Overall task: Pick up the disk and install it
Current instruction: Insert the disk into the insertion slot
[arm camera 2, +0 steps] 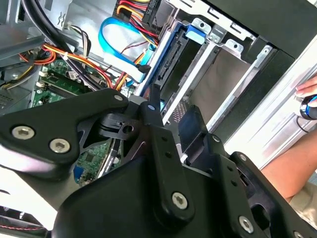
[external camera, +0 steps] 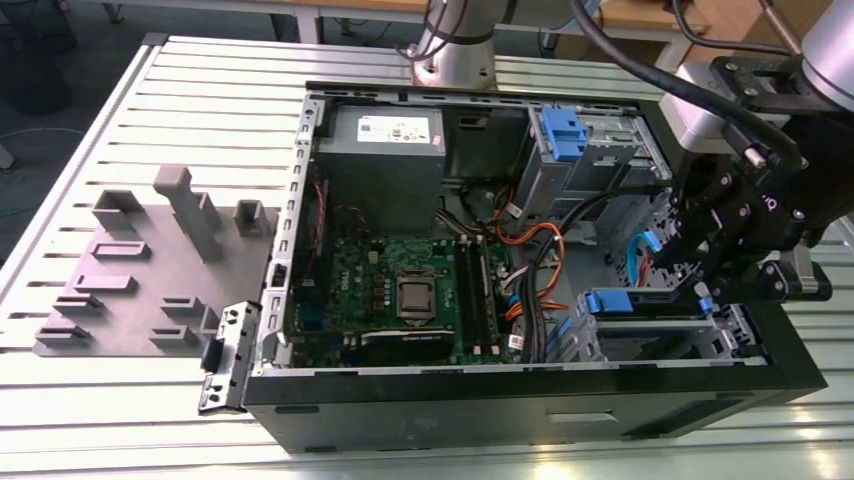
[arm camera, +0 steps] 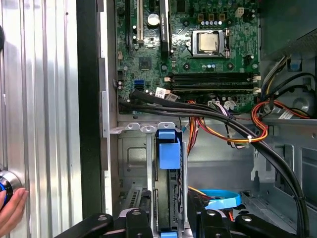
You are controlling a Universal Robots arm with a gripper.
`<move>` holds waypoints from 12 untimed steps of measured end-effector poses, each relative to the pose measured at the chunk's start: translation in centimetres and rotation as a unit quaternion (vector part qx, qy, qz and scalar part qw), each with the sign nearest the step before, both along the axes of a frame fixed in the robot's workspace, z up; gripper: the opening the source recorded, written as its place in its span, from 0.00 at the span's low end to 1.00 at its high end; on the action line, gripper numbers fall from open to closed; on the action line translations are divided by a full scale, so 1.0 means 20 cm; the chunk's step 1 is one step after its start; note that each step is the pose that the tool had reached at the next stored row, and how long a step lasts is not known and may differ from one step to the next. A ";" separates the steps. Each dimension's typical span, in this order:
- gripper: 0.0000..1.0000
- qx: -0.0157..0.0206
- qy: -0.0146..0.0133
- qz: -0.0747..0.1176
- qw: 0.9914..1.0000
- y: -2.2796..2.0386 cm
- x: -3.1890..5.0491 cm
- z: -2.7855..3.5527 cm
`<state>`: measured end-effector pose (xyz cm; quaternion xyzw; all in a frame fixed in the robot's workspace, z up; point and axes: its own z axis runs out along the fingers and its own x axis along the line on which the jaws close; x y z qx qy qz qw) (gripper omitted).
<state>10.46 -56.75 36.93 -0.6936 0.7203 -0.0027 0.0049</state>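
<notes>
Disk (arm camera: pixel 168 191) on edge in drive cage (arm camera: pixel 131 158), straight ahead of gripper (arm camera: pixel 168 225); near end at gripper tip; long axis runs away from gripper, blue tab (arm camera: pixel 168 148) at far end; clamped or released: cannot tell; first wrist view adds person's hand (arm camera: pixel 10 210) beside case (arm camera: pixel 89 124); exterior view places gripper low at case corner.

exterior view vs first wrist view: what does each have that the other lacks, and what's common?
Exterior view: the grey fixture plate on the table, on the exterior view's left of the case, and the arm's base column behind the case.
First wrist view: a person's hand at the slatted table's edge.
Both: the motherboard with its processor socket, the orange cables, and the disk with its blue tab in the lower bay.
</notes>
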 end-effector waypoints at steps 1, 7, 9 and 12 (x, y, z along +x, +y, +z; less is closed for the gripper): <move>0.42 0.000 0.000 0.000 1.000 0.000 0.000 0.000; 0.42 0.000 0.002 0.000 1.000 0.000 0.000 -0.003; 0.42 0.000 0.009 0.000 1.000 0.000 0.000 -0.005; 0.42 0.000 0.010 0.000 1.000 0.000 0.000 -0.006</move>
